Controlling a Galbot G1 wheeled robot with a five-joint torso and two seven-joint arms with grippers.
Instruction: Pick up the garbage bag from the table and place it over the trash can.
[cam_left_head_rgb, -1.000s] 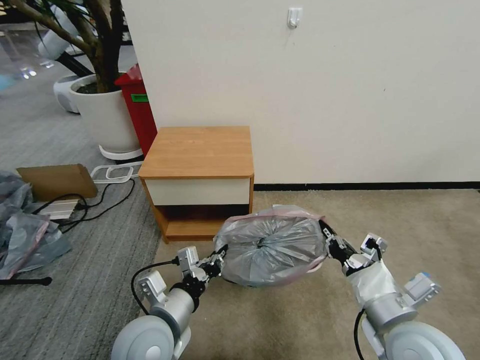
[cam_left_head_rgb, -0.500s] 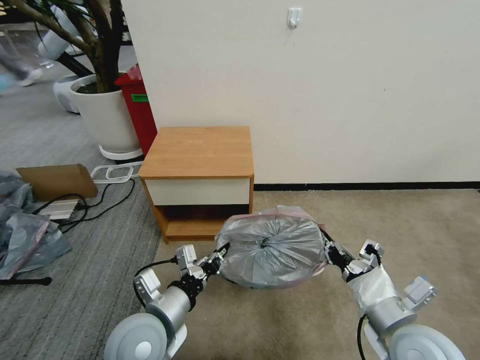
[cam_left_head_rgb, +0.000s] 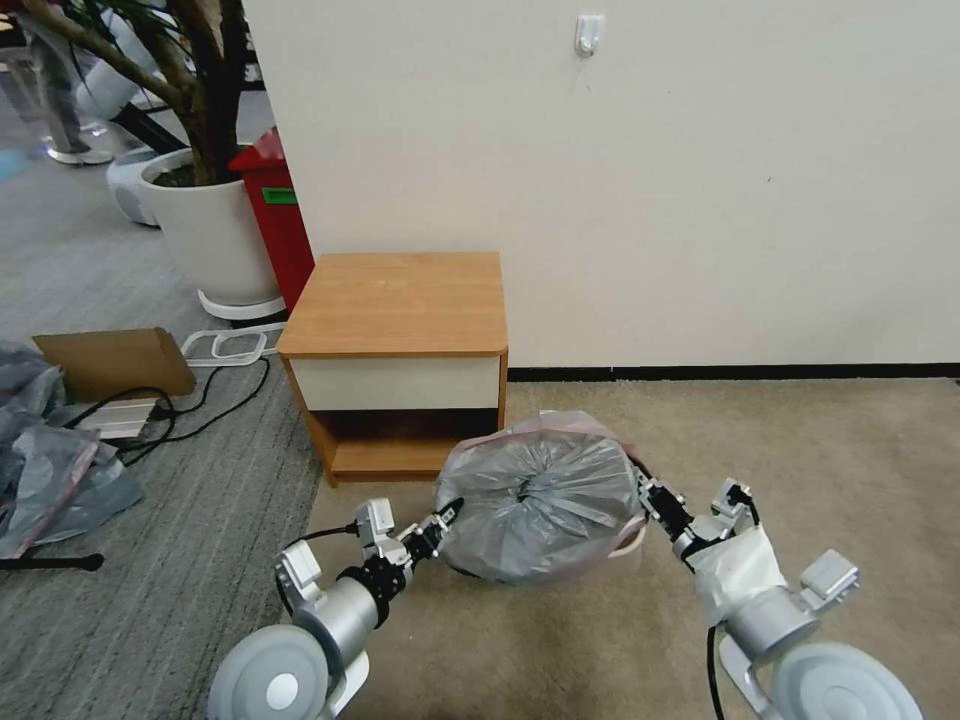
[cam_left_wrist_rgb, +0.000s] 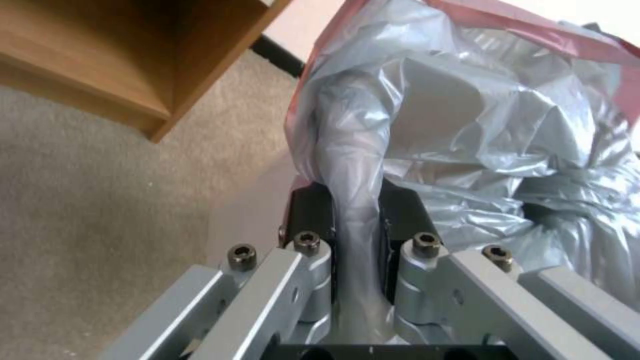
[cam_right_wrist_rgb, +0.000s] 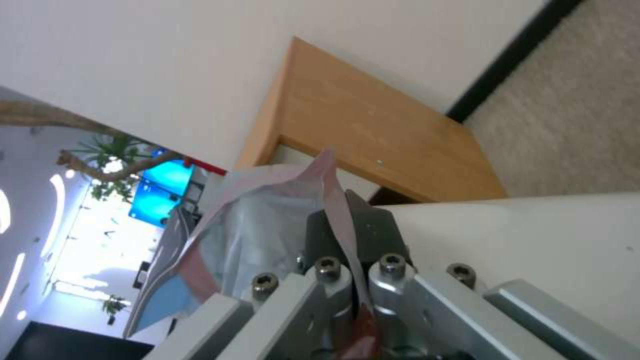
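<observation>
The garbage bag (cam_left_head_rgb: 540, 495), crinkled grey with a pinkish-red rim, hangs spread between both grippers just in front of the table (cam_left_head_rgb: 400, 300), low over the beige carpet. My left gripper (cam_left_head_rgb: 442, 520) is shut on the bag's left edge; in the left wrist view a fold of the bag (cam_left_wrist_rgb: 427, 125) runs between the closed fingers of that gripper (cam_left_wrist_rgb: 353, 205). My right gripper (cam_left_head_rgb: 648, 493) is shut on the right edge, the pink rim pinched in it (cam_right_wrist_rgb: 350, 225). A sliver of the trash can's cream rim (cam_left_head_rgb: 628, 547) peeks out beneath the bag; the rest is covered.
A wall stands right behind the table. To the left are a red bin (cam_left_head_rgb: 275, 215), a white plant pot (cam_left_head_rgb: 205, 235), a cardboard box (cam_left_head_rgb: 115, 360), cables, and a heap of grey and pink plastic (cam_left_head_rgb: 45, 470). Open carpet lies to the right.
Both grippers have moved down and slightly towards me with the bag, the right one more. The bag now sits lower.
</observation>
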